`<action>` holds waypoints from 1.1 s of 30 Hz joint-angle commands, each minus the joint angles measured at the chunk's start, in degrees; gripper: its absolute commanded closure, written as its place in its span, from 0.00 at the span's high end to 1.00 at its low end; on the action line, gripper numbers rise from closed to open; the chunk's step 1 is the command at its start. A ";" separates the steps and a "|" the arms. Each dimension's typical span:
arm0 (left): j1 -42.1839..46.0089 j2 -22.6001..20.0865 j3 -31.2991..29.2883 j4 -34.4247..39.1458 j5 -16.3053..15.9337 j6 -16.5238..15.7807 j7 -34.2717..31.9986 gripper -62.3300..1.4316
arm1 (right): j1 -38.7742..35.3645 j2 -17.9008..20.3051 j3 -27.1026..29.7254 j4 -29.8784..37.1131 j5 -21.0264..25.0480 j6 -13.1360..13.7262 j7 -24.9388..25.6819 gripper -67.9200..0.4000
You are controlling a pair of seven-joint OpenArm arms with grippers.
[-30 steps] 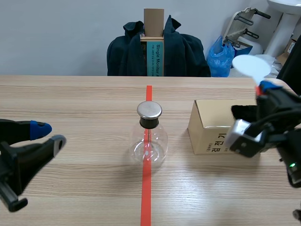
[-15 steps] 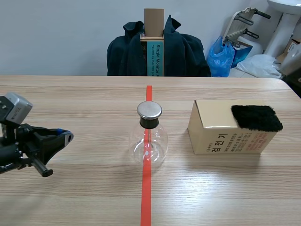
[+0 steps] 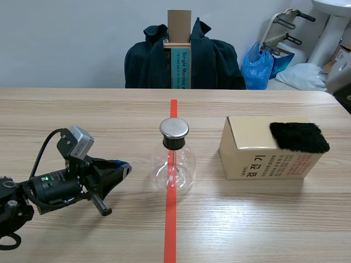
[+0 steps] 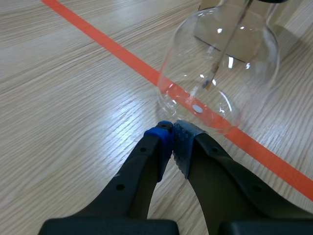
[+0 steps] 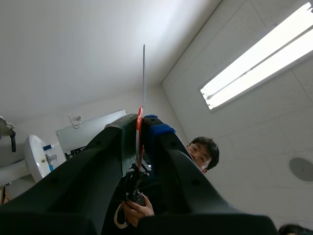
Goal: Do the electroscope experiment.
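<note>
My black left arm (image 3: 55, 189) carries a silver-grey camera box (image 3: 77, 143), a looping black cable (image 3: 43, 149) and a small green light (image 3: 48, 177); its fingertip pads (image 4: 164, 136) are blue and grey.

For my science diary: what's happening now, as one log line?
left gripper: shut, empty, by flask | right gripper: shut on thin sheet, pointing up | flask: upright on red line

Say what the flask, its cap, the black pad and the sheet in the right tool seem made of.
The flask: probably clear glass, see-through with sharp highlights.
Its cap: likely brushed metal, with a dull grey sheen.
The black pad: fuzzy and matte, like fur or fleece.
The sheet: thin and stiff, standing straight from the right tool; perhaps plastic, seen edge-on only.
</note>
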 commanded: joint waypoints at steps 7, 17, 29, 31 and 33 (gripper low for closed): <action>-0.31 1.53 -0.04 0.33 3.67 -0.33 -4.24 0.07 | 3.54 3.26 -7.87 -0.61 0.31 8.52 -0.15 0.02; -0.31 1.49 -0.04 0.33 5.40 -0.35 -5.03 0.07 | 11.06 3.50 -24.44 -13.57 -5.05 8.90 -0.74 0.02; -0.31 1.51 -0.07 0.33 6.40 -0.13 -4.98 0.07 | 14.84 3.02 -31.39 -26.34 -6.36 5.46 -0.02 0.02; -0.31 1.51 -0.07 0.33 6.43 -0.11 -5.01 0.07 | 15.13 2.62 -31.39 -26.77 -6.36 5.46 0.31 0.02; -0.31 1.51 -0.07 0.33 6.43 -0.11 -5.01 0.07 | 15.21 2.54 -31.39 -26.80 -6.34 5.44 1.16 0.02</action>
